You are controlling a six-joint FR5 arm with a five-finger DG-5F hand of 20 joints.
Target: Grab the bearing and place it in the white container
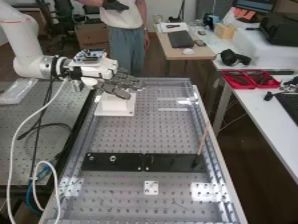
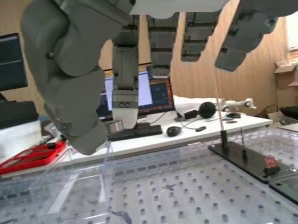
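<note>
In the high view the hand (image 1: 118, 86) is over the far left part of the bench, above a white box-like thing (image 1: 114, 106) on a white base. In the wrist view the thumb and one finger of the hand (image 2: 76, 95) come close together at their tips, pinching a small silvery bearing (image 2: 114, 126). The other fingers are fairly straight. Clear walls of a see-through container (image 2: 105, 187) stand on the perforated bench; pale edges of what may be this container (image 1: 174, 109) lie right of the hand in the high view.
A black plate (image 1: 176, 162) lies across the bench, with small metal rounds (image 1: 112, 158) at its left and a thin upright rod (image 1: 202, 142) at its right. Red trays (image 1: 249, 79) and a headset (image 2: 205, 110) are on the white side desk. Cables hang at the bench's left.
</note>
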